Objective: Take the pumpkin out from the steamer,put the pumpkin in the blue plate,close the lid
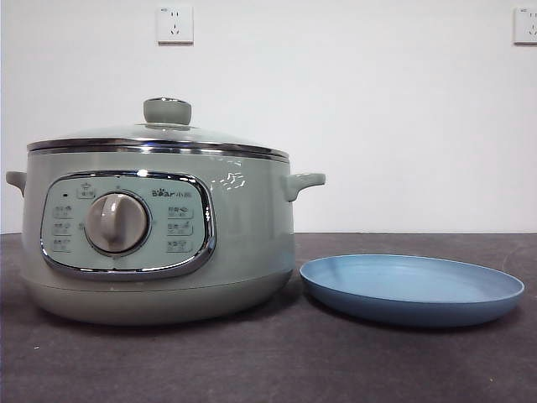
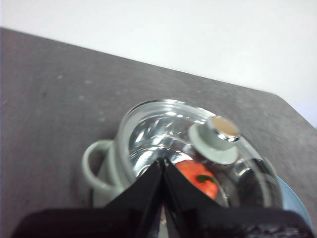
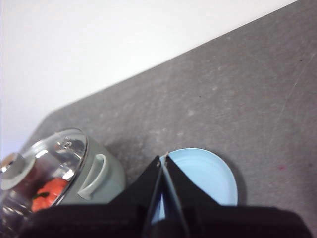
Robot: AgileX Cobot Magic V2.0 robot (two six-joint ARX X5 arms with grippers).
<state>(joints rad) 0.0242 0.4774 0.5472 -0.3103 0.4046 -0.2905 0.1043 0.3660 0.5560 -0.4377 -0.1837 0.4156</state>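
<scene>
I am looking level across the tabletop (image 1: 168,361) and seeing the steamer (image 1: 252,243) sitting on the left with the lid (image 1: 159,134) resting closed on its rim, green knob up. The blue plate (image 1: 411,290) is lying just beside the steamer on the right, with nothing on it. Neither arm is showing in this front view.

From the left wrist camera I am looking down through the glass lid (image 2: 163,129); the pumpkin (image 2: 200,178) is sitting inside the steamer (image 2: 106,173), orange with its green stem showing. The left pincer (image 2: 162,163) is hanging above the pot, clenched, its two jaws meeting at the tips and grasping nothing.

From the right wrist camera the right pincer (image 3: 163,158) is hovering over the blue plate (image 3: 208,173), likewise clenched and holding nothing. The steamer (image 3: 99,181) is standing beside the plate, and the pumpkin (image 3: 49,193) is glowing orange under the lid (image 3: 44,153).
</scene>
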